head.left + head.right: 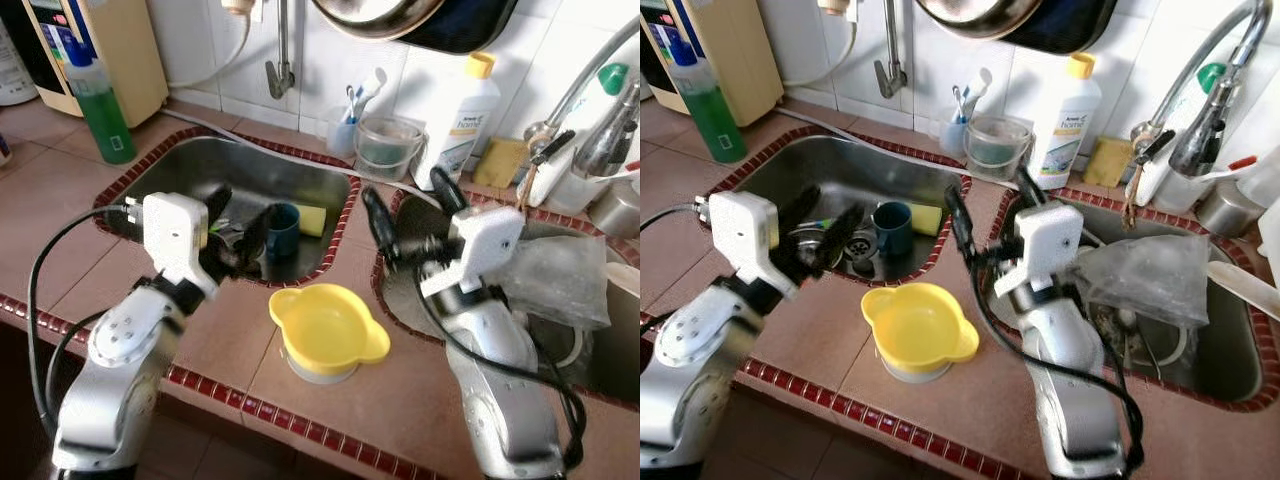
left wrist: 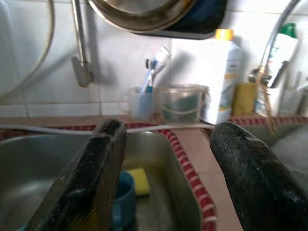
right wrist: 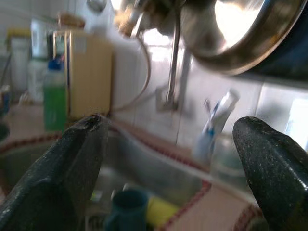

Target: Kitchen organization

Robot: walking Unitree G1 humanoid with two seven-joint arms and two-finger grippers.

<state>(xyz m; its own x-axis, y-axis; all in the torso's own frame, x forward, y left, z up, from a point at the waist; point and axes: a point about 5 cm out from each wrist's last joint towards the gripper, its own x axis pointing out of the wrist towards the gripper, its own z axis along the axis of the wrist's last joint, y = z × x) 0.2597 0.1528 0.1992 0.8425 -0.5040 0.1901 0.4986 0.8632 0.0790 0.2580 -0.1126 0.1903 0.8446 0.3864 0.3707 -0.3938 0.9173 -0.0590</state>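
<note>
The yellow bowl (image 1: 328, 331) sat at lower centre of the left eye view on the counter (image 1: 60, 210); it looked light, rigid plastic, probably best pinched at a rim lug. The dark mug (image 1: 282, 230) stood in the left sink (image 1: 190, 160). The left gripper (image 1: 240, 228) and right gripper (image 1: 412, 222), both spread wide and empty, flanked the bowl from above.

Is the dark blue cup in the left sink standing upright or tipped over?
Upright: the blue cup stands on the sink bottom, mouth upward, beside a yellow sponge.
</note>
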